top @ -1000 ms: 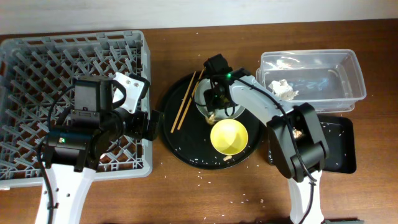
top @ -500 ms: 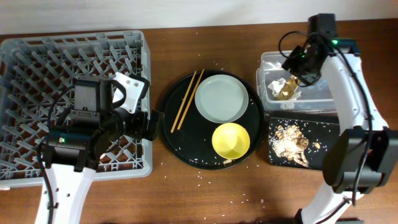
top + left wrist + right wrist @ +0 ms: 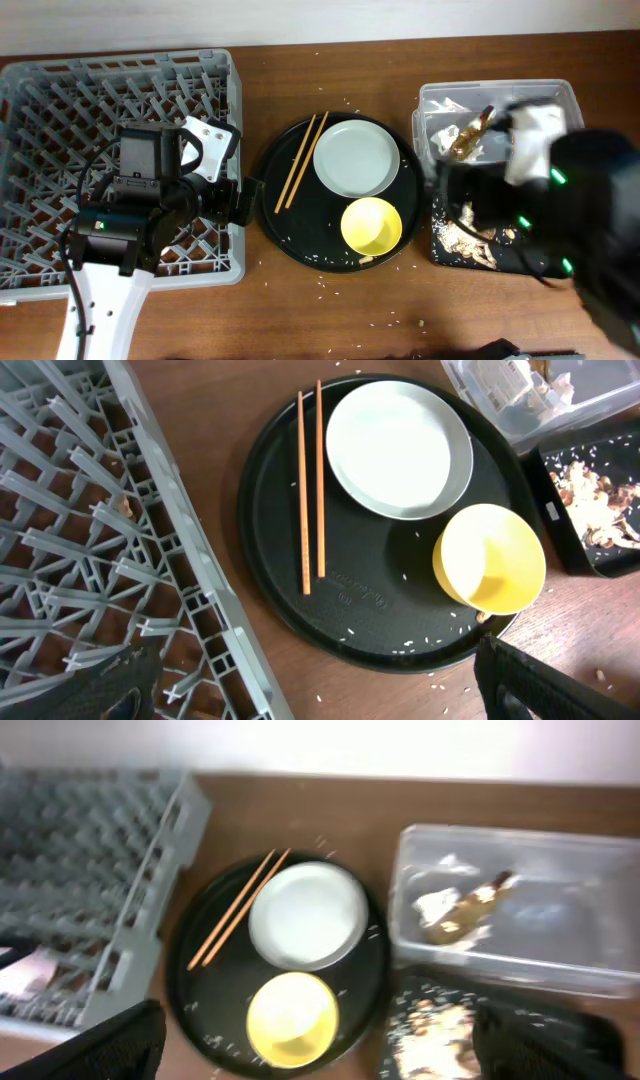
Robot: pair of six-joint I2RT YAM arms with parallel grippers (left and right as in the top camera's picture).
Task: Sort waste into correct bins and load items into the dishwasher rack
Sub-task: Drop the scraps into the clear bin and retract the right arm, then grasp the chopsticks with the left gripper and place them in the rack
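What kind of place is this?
Probably a dish-clearing table, as in a cafeteria: a dishwasher rack, a plate and chopsticks on a round tray, and a clear tub holding rubbish.

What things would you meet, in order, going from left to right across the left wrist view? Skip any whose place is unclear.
dishwasher rack → chopsticks → plate → yellow bowl → shallow black tray holding food scraps

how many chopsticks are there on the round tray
2. The outer chopstick lies on the round black tray, on its side nearer the rack; the inner chopstick lies beside it, nearer the plate. None look hidden.
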